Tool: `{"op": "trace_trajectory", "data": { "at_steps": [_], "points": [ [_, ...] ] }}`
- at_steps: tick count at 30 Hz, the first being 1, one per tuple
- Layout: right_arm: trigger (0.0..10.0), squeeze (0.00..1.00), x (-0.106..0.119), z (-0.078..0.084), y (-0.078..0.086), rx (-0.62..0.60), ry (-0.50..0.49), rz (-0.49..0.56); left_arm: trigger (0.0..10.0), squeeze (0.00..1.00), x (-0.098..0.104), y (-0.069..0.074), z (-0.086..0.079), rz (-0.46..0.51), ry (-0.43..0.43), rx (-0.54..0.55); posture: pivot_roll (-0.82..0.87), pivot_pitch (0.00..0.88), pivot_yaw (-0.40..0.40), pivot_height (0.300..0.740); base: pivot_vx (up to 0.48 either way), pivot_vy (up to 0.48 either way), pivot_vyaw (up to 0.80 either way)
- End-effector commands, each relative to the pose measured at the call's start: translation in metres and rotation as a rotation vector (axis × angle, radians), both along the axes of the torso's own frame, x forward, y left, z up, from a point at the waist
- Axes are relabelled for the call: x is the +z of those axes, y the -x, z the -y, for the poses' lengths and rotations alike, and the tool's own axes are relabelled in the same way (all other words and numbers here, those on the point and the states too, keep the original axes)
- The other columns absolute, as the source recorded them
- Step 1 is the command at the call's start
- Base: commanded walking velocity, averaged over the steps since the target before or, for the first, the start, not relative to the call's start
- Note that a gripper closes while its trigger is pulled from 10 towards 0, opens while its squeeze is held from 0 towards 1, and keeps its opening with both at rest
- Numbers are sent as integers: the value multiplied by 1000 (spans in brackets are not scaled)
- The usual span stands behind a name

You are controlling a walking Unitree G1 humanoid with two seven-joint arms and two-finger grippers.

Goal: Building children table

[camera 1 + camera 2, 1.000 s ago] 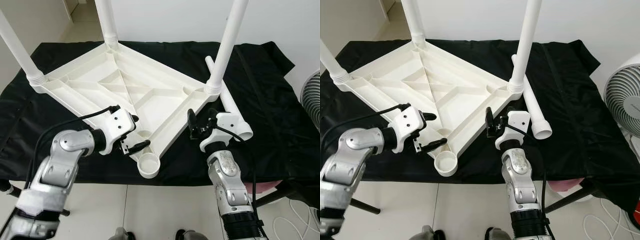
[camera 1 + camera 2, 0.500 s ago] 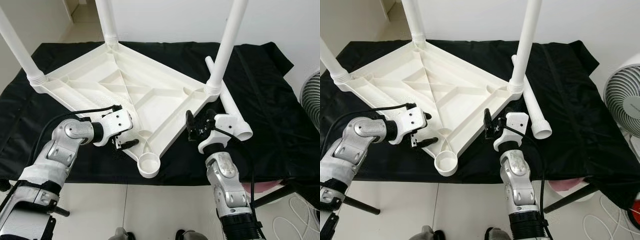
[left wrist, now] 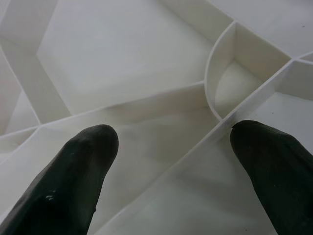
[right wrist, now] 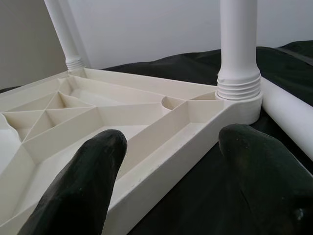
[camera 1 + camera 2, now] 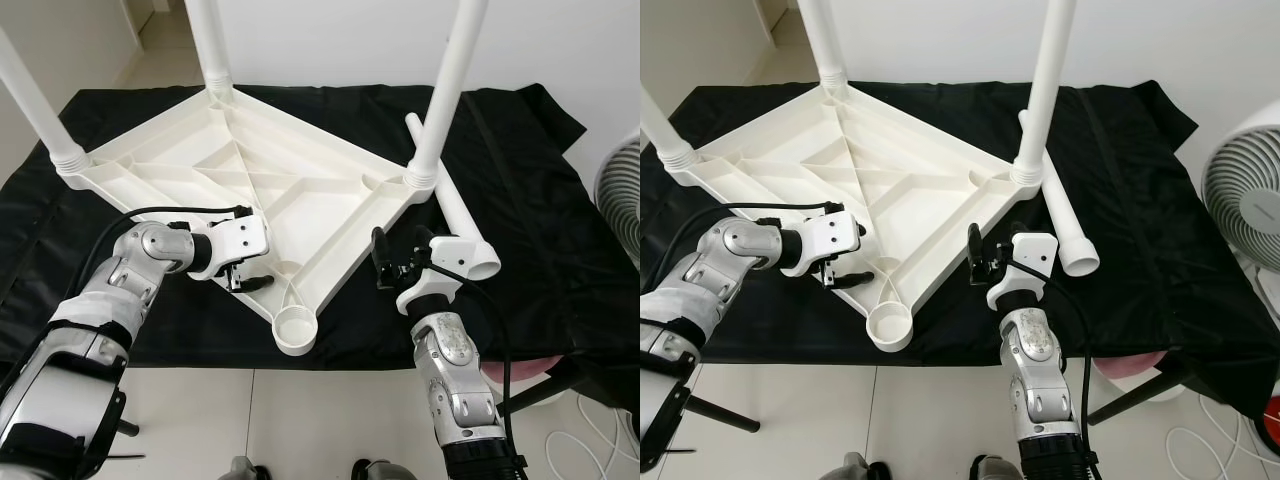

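- Cloth (image 5: 540,200): black, spread under everything, fills the middle of the head frames.
- Tabletop (image 5: 250,170): white, upside down on the cloth, ribs up, centre-left of frame, one corner pointing at the bottom edge.
- Legs: three already stand in their sockets, left leg (image 5: 35,100) at the left edge, back leg (image 5: 210,45) at top centre-left, right leg (image 5: 445,90) at top centre-right. Looks like three of four done.
- Loose leg (image 5: 455,215): lies flat on the cloth just right of the tabletop, open end toward lower right. Not fitted yet.
- Empty socket (image 5: 298,328): round cup at the near corner, bottom centre. Judged the last spot to fill, so the loose leg has to be picked up, stood in it and seated.
- Fan (image 5: 1250,200): right edge, not part of the job.
- Left gripper (image 5: 245,275): lower left of centre, over the tabletop's near-left edge, fingers spread with a rib between them in the wrist view, pinching nothing.
- Right gripper (image 5: 395,262): lower centre-right, just off the tabletop's right edge, near the loose leg but apart from it, fingers spread, holding nothing.
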State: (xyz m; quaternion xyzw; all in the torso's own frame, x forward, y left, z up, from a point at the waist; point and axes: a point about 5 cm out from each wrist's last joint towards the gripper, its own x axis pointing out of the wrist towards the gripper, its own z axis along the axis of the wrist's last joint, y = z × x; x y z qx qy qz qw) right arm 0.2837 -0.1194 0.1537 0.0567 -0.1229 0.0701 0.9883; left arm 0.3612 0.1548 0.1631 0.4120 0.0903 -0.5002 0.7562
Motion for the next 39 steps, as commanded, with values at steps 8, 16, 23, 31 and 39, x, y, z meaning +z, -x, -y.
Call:
{"op": "trace_trajectory", "data": {
  "at_steps": [8, 16, 23, 31, 39],
  "points": [
    [10000, 0, -1, -3, 5, 1, -4, -12, 10000, 0, -14, 2, -16, -207, -7, 0, -138, 118, 86, 740, 0, 0, 0],
    [10000, 0, -4, -3, 7, 0, -4, -23, 10000, 0, -13, 0, -25, -239, -115, -28, -136, 122, 89, 740, 0, 0, 0],
    [10000, 0, -4, -3, 8, -4, -6, -27, 6275, 0, -18, 4, -23, -307, -197, -94, -137, 133, 97, 740, 0, 0, 0],
    [10000, 0, -4, -2, 11, -13, -9, -32, 0, 0, -25, 11, -24, -433, -228, -160, -144, 148, 107, 740, 0, 0, 0],
    [10000, 0, -6, -1, 12, -22, -7, -42, 0, 0, -15, 9, -27, -500, -157, -154, -140, 156, 110, 740, 0, 0, 0]
  ]
}}
